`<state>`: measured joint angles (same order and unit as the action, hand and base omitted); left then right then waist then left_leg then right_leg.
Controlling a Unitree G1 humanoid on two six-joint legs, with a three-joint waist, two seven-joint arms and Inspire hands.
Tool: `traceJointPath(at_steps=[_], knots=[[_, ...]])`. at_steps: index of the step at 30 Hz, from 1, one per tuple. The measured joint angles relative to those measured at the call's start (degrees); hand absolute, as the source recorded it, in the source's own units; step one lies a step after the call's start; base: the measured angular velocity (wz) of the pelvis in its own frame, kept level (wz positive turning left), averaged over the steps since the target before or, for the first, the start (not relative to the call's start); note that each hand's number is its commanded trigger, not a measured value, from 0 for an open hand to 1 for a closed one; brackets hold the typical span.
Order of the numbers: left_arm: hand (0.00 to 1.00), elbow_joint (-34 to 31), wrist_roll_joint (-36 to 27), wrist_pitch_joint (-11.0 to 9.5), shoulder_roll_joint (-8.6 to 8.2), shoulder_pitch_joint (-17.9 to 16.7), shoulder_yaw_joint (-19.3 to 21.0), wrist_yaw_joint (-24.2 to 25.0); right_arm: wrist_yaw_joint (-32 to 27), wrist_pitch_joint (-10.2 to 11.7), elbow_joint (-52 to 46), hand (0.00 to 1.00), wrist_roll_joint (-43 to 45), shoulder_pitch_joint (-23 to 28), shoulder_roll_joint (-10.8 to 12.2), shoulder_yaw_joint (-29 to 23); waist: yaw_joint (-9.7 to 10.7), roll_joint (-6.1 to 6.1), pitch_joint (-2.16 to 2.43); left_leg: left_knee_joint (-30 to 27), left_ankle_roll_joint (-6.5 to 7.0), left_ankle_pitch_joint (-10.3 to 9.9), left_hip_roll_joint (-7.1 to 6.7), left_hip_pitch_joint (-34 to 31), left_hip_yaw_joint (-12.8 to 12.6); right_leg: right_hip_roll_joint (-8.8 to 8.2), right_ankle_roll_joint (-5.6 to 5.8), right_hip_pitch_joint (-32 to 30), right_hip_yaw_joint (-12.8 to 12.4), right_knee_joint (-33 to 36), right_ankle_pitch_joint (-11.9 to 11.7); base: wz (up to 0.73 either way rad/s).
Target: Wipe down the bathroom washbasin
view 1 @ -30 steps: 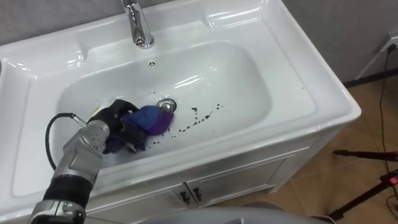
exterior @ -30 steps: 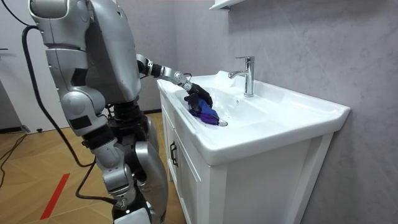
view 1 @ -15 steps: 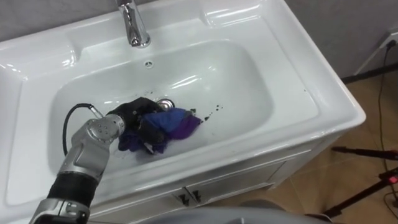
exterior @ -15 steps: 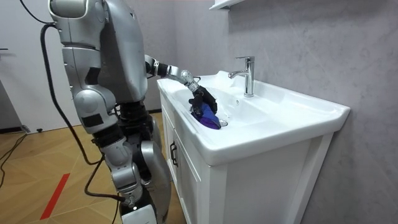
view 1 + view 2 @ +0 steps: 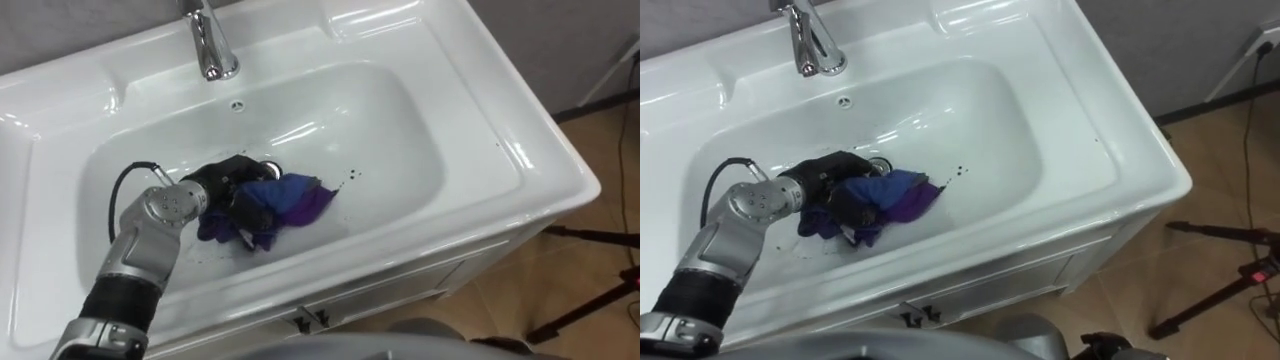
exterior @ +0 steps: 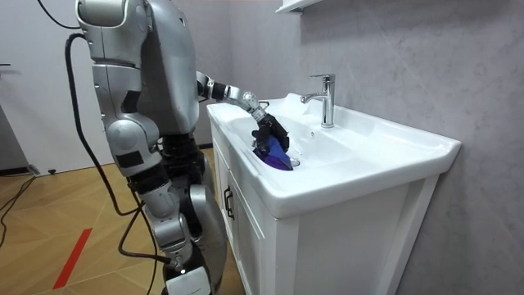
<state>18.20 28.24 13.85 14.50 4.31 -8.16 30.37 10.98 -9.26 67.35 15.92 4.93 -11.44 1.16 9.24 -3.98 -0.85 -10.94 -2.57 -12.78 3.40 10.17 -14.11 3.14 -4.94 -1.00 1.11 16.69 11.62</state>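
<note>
The left hand (image 5: 225,185) sits low in the basin (image 5: 400,120), its dark fingers curled round a bunched blue and purple cloth (image 5: 295,200) and pressing it onto the bowl's floor. A second ago the hand was nearer the 9 o'clock side of the bowl. The cloth then stopped just short of the drain (image 5: 268,160), and a trail of dark specks lay bare on the drain's 3 o'clock side. Since then the hand has swept toward 3 o'clock. The cloth's purple edge now lies over most of that trail, and the hand crowds the drain from its 8 o'clock side, so only part of the drain's rim shows. The view has drifted a little as well, but the faucet (image 5: 205,45) at 12 o'clock confirms that the hand itself has travelled.

Only a few specks (image 5: 350,176) remain, just off the cloth's leading edge at about 2 o'clock. In the room view the robot stands close against the cabinet, its left arm reaching down into the bowl.

The wipe appears to be working, since the stroke is crossing the dirtiest patch. The same stroke probably needs to run a little further toward 3 o'clock to catch the last marks. Whether the covered specks have lifted or only smeared cannot be told while the cloth lies over them.
</note>
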Motion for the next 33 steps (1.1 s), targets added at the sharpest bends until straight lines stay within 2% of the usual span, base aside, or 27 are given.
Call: traceJointPath(at_steps=[3,6,9,10,13,16,25,30,33], knots=[[1.00,-0.7,0.0,0.0,-0.98,0.0,0.0,-0.2,-0.4,0.5,0.9,0.00,-0.3,0.0,0.0,0.0,0.4,0.09,-0.05,0.0,0.00,0.0,0.00,0.0,0.0,0.01,0.00,0.1,-0.1,-0.1,0.0,0.01],[1.00,-1.4,0.0,0.0,-2.39,0.2,-0.2,-0.8,-0.5,0.4,1.8,0.00,-0.4,-0.4,0.1,0.0,1.9,0.20,-0.13,0.0,0.00,0.0,-0.01,0.0,0.0,0.03,0.01,0.0,-0.3,0.0,0.0,-0.04],[1.00,-1.4,0.1,0.0,-3.40,1.5,-1.5,-1.3,-0.7,0.3,1.9,0.00,-0.9,-0.2,0.3,0.0,2.6,0.53,-0.35,-0.2,0.00,0.0,0.02,0.1,0.0,0.43,0.00,-0.2,-1.6,0.1,0.0,-0.20],[1.00,-1.3,0.2,0.0,-4.04,1.9,-1.5,-1.6,-1.0,-0.1,1.9,0.00,-1.1,-0.2,0.4,0.0,2.9,0.77,-0.51,-0.3,0.00,0.0,0.04,0.3,-0.1,0.78,0.00,-0.2,-2.5,0.2,0.0,-0.18],[1.00,-1.2,1.3,0.0,-5.22,2.4,-1.5,-2.8,-1.7,-0.1,1.9,0.00,-1.6,0.8,0.5,-0.1,3.5,1.41,-0.71,-0.4,0.00,0.0,0.21,0.6,0.0,1.02,-0.20,-0.1,-3.0,0.1,-0.1,-0.20],[1.00,1.2,0.9,-0.1,-5.54,4.3,-1.6,-4.6,-2.2,-0.5,1.8,0.00,-2.0,1.9,0.5,0.0,4.4,1.99,-0.87,-0.4,0.00,0.0,0.36,0.6,-0.6,1.14,-0.25,-0.1,-3.0,0.0,-0.1,0.00],[1.00,4.4,-0.7,-0.2,-5.63,4.6,-1.6,-8.6,-2.7,-0.9,1.7,0.00,-2.2,3.1,0.7,0.1,4.6,3.05,-0.15,-0.4,0.00,0.0,0.38,1.3,-1.6,1.43,-0.31,0.3,-4.3,0.0,-0.2,-0.06],[1.00,7.6,-1.2,-0.7,-6.66,6.1,-1.6,-11.4,-2.6,-2.2,1.7,0.00,-2.0,3.6,1.1,0.2,4.7,3.05,-0.14,-0.4,0.00,0.0,0.35,1.2,-1.7,1.40,-0.26,0.2,-4.3,0.1,-0.2,0.01],[1.00,8.2,-1.2,-0.7,-7.02,6.2,-1.5,-13.0,-2.6,-2.4,1.5,0.00,-1.9,4.2,1.6,0.1,4.8,2.99,-0.10,-0.4,0.00,0.0,0.59,1.2,-3.1,1.55,-0.27,0.1,-4.4,0.1,-0.2,0.00]])
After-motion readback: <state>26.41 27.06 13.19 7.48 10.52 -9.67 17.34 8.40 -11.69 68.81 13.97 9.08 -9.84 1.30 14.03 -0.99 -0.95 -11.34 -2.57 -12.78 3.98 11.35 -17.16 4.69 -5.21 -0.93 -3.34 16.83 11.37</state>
